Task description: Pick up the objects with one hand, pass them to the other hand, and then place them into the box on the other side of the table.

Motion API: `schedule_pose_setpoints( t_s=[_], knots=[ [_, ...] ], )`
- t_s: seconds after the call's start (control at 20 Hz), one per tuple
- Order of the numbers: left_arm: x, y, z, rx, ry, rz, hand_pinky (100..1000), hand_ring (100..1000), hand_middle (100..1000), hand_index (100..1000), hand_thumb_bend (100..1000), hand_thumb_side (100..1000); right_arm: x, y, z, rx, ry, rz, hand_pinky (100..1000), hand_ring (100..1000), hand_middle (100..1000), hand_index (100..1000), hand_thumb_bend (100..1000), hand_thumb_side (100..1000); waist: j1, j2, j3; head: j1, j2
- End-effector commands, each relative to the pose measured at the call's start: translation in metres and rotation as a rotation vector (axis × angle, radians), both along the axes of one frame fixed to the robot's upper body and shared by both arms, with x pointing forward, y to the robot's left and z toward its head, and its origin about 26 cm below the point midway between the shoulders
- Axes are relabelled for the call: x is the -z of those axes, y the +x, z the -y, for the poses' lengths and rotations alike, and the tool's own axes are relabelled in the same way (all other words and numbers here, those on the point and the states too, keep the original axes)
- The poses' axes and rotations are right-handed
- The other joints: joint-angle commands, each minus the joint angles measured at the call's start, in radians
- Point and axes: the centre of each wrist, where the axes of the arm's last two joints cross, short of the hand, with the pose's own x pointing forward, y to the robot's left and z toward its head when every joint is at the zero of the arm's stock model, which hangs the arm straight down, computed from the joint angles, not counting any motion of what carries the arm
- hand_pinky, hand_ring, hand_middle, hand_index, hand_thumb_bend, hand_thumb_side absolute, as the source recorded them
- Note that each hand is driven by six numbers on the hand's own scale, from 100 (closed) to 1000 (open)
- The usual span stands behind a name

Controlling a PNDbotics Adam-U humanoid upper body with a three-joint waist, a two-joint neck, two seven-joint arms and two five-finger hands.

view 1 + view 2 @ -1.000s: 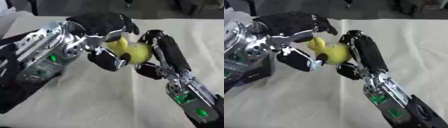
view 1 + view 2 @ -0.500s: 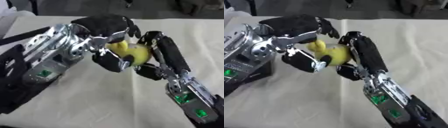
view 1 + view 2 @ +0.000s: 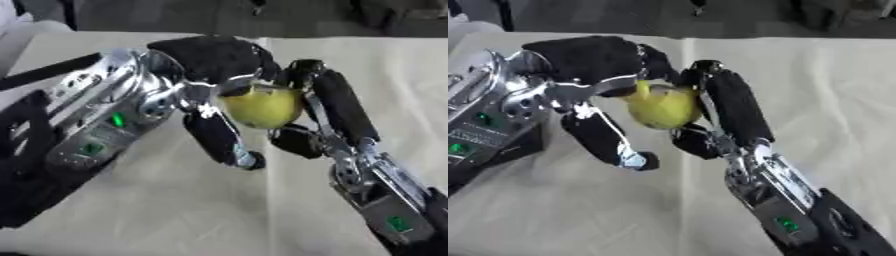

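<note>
A wide table under a wrinkly beige cloth [image 3: 184,210] filling most of the shot, with a dark floor strip [image 3: 737,20] along the far edge and some blurry dark shapes back there.

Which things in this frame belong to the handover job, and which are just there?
In the job:
yellow fruit, held by the right hand
left hand
right hand

Just there:
cloth-covered table
No box in view.

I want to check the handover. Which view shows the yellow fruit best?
The left eye view: the fruit shows large and round between the left hand and right hand. The right eye view shows it too.
</note>
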Motion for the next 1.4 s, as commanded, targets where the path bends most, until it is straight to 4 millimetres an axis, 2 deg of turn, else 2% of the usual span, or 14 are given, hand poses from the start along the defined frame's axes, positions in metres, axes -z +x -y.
schedule_pose_setpoints(
  t_s=[0.05,0.15,0.4,0.7,0.9,0.95,1.05,1.4],
  knots=[
    [-0.008,0.0,0.0,-0.047,0.011,0.013,837,858,791,894,433,268,-0.008,-0.001,-0.001,-0.012,0.011,0.037,640,434,464,416,100,100,-0.001,-0.023,0.003,0.0,-0.001],
    [-0.006,0.004,0.001,-0.064,0.011,0.027,825,853,786,890,392,195,-0.007,-0.001,-0.001,-0.017,0.009,0.037,637,432,464,416,100,100,-0.001,-0.024,0.003,-0.001,-0.003],
    [0.001,0.019,0.004,-0.097,0.029,0.054,804,842,778,882,389,182,-0.005,-0.001,-0.001,-0.028,0.023,0.036,623,428,466,419,100,100,0.001,-0.026,0.005,0.001,-0.002],
    [0.012,0.037,0.008,-0.128,0.018,0.042,778,805,744,852,317,224,-0.001,-0.003,0.002,-0.053,0.024,0.034,634,430,469,422,100,100,0.003,-0.029,0.007,0.0,0.0],
    [0.014,0.038,0.009,-0.121,-0.042,0.036,764,768,697,812,250,255,-0.001,-0.002,0.003,-0.07,0.009,0.037,636,431,468,422,100,100,0.002,-0.028,0.007,0.0,0.0],
    [0.013,0.037,0.01,-0.116,-0.061,0.036,759,753,679,797,200,278,0.0,-0.002,0.003,-0.073,0.006,0.038,640,432,468,422,100,100,0.002,-0.028,0.006,-0.001,0.0],
    [0.013,0.033,0.01,-0.105,-0.099,0.031,761,747,671,788,168,300,0.0,-0.002,0.003,-0.078,-0.005,0.041,643,434,467,422,100,100,0.002,-0.027,0.006,-0.001,0.001],
    [0.007,0.016,0.013,-0.046,-0.144,0.009,771,750,686,804,273,332,-0.001,-0.001,0.003,-0.077,-0.026,0.028,646,435,468,423,100,100,0.001,-0.025,0.006,-0.004,-0.001]
  ],
)
